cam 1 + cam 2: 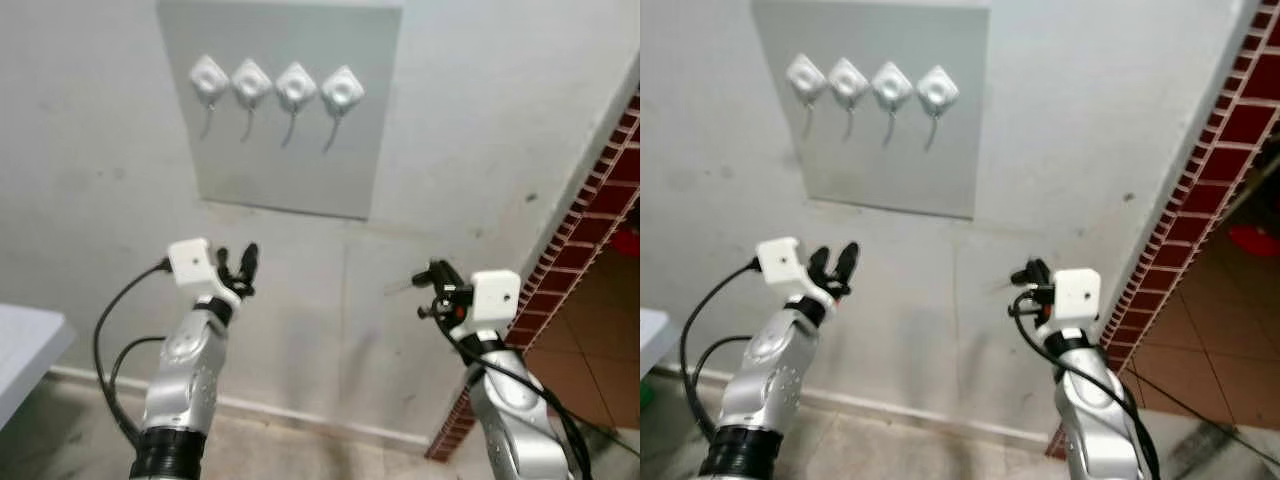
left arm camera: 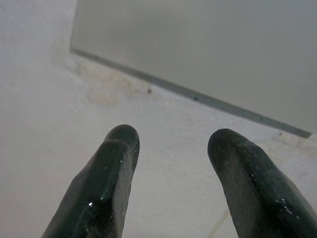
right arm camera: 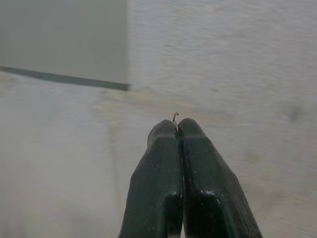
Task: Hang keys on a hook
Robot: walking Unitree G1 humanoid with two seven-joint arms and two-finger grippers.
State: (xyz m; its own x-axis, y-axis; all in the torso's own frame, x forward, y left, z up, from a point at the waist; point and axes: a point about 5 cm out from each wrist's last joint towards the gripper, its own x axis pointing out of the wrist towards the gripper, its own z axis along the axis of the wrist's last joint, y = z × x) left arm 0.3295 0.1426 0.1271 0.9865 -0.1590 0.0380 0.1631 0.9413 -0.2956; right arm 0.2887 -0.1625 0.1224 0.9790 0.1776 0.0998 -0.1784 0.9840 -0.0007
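White wall carries a grey panel [image 1: 280, 120] with four bare hooks [image 1: 290, 105]. Left claw [image 1: 237, 268] gapes empty; right claw [image 1: 432, 290] is pinched on a thin wire [image 3: 175, 116], likely the keys' ring, well below the hooks. Hanging remains undone.

white wall [image 1: 90, 150], brick edge [image 1: 590, 220], table [image 1: 25, 345]

You see an even, soft daylight on the wall [image 1: 480, 150], with no hard glare. The hooks [image 1: 275, 85] throw only faint shadows on the grey panel [image 1: 285, 170]. Both head views are a little soft and tilted toward the edges. In the wrist views the black fingers [image 2: 106, 183] are near and blurred, with small shiny specks.
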